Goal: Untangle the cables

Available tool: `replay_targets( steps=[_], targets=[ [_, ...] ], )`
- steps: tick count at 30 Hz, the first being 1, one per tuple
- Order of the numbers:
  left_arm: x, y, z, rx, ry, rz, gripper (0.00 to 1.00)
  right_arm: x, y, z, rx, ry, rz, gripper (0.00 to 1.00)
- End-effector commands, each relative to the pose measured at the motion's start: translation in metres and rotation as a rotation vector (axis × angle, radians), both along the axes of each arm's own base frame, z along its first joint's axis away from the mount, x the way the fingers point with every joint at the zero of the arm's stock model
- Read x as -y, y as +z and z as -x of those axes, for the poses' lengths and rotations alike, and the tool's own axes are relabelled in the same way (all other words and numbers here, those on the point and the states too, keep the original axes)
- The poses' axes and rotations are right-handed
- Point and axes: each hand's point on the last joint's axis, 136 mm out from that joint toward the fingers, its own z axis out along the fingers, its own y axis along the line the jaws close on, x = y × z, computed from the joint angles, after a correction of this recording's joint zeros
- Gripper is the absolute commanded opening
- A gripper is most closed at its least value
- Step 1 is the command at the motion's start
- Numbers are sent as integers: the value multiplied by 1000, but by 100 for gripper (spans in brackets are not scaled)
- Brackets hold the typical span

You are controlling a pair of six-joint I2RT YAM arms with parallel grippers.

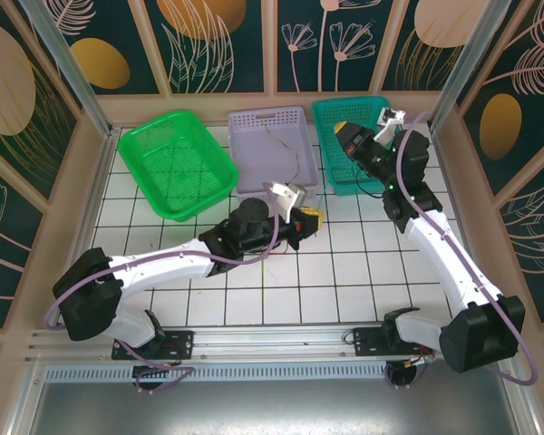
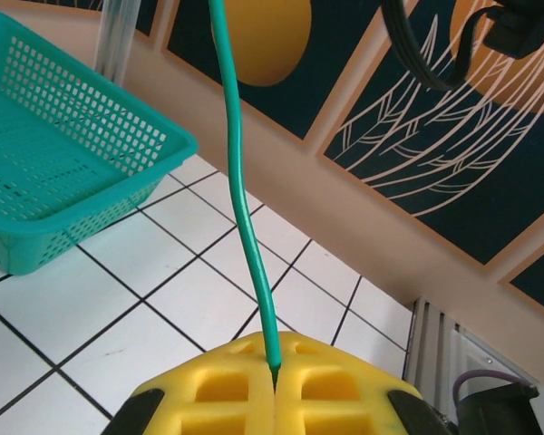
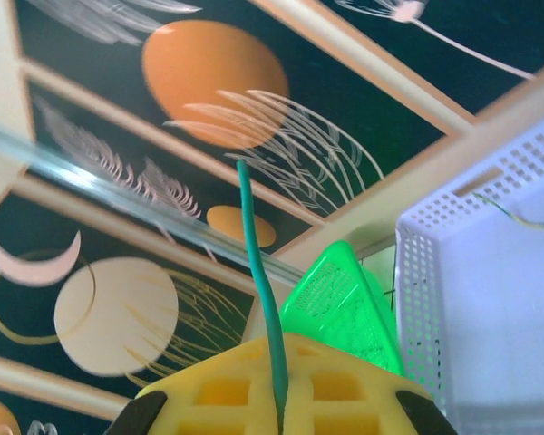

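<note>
Slippage is judged the chief risk: the green cable [image 2: 242, 199] is pinched in the seam between the tightly closed yellow pads of the left hand [image 2: 276, 385], which is held well above the white tiled surface [image 1: 344, 272] just in front of the lavender basket [image 1: 254, 122]; a green cable is clamped the same way in the closed right hand [image 3: 281, 408], poised above the teal basket [image 2: 82, 227]; should one cable be shared by both hands, which cannot be settled from above because the wire is too thin to be traced there, a hard pull apart could drag it out of one grip or tighten a knot rather than loosen it; a snag on a basket's mesh wall could also be caused by a low sweep, and a light basket might be tipped or dragged along

Three baskets are set in a row at the far side of the surface; a thin strand [image 3: 519, 217], yellowish-green, is seen lying inside the lavender basket; nothing can be made out with confidence through the mesh of the green basket [image 1: 140, 172] or the teal basket
</note>
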Motion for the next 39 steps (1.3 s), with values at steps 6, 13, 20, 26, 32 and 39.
replay_targets(
  steps=[6,13,20,26,32,39],
  targets=[
    [2,-17,33,-96,-88,-62,0,5,70,12,334,6,119,0],
    [-22,22,10,-42,91,-28,47,0,55,24,175,58,116,0],
    [-35,80,-9,49,163,21,66,4,31,26,34,41,106,0],
    [-29,103,-35,50,147,84,70,-13,13,26,-105,23,107,0],
    [-8,93,-46,27,100,59,68,-35,-5,32,-227,50,41,0],
    [-2,72,-55,15,108,-43,52,-47,-4,39,-279,94,-34,0]
  ],
)
